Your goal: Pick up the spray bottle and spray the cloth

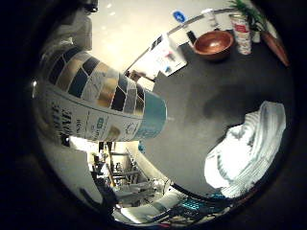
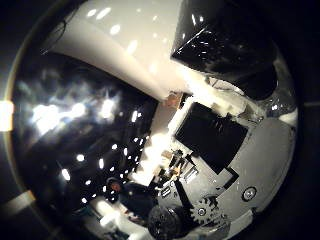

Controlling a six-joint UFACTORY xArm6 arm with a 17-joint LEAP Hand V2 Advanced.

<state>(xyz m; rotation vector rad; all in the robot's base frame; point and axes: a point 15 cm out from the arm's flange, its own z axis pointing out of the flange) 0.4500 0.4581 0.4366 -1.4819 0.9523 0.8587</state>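
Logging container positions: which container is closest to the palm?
The patterned spray bottle, filling much of the view; the wooden bowl and printed can stand far across the table.

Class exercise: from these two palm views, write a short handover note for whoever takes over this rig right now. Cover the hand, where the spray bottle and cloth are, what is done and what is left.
Hand: parts of the right hand show in the thumb side view, but whether its fingers are curled cannot be told.
Spray bottle: very close to the palm, filling much of the little finger side view, so probably in hand; the grip itself is not visible.
Cloth: white, crumpled, lying on the dark table.
Also on the table: a brown bowl and a can, well away from the cloth.
Done: bottle apparently reached.
Left: confirm the grip, aim at the cloth, spray.
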